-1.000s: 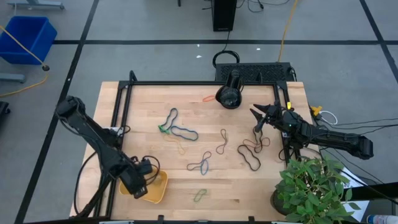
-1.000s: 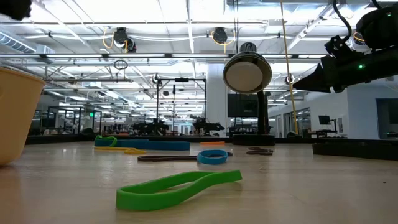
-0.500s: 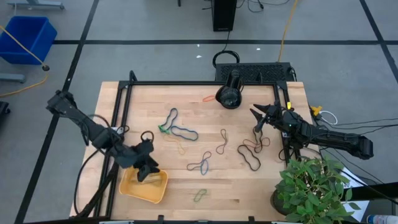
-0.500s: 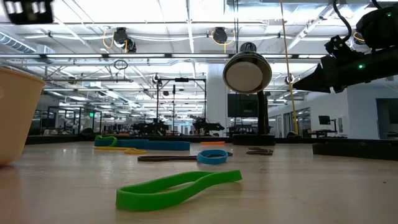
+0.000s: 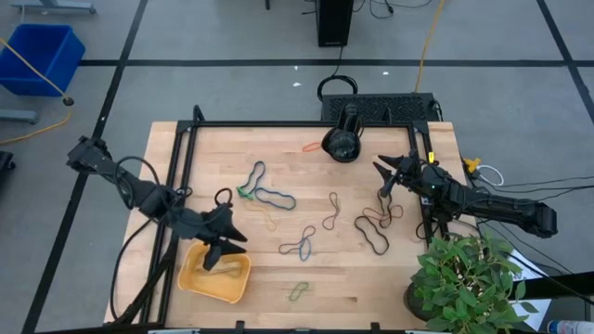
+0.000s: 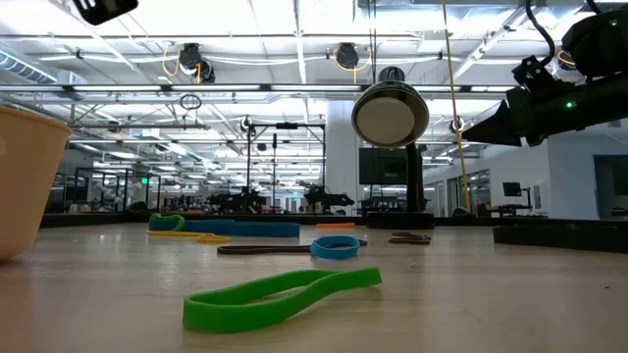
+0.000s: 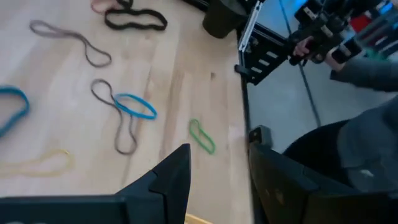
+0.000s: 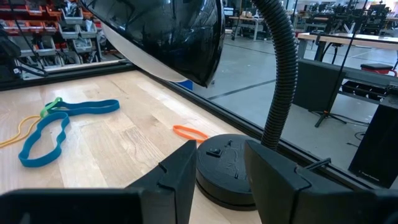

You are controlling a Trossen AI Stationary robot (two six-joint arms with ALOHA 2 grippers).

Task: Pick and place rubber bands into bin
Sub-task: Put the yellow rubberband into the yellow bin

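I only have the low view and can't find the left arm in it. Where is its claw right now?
Observer: The left claw hovers over the rim of the orange-yellow bin, toward the table's front left corner.
Operator: Is it carrying a rubber band?
Observer: No. The left wrist view shows its fingers apart with nothing between them.
Operator: And the right claw?
Observer: The right claw is near the black desk lamp, open and empty.

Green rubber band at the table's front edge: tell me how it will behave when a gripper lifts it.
The green rubber band is a thin flat loop lying pinched, so it is probably floppy and would sag. It looks light. Lying flat on the wooden table, it seems unlikely to roll.
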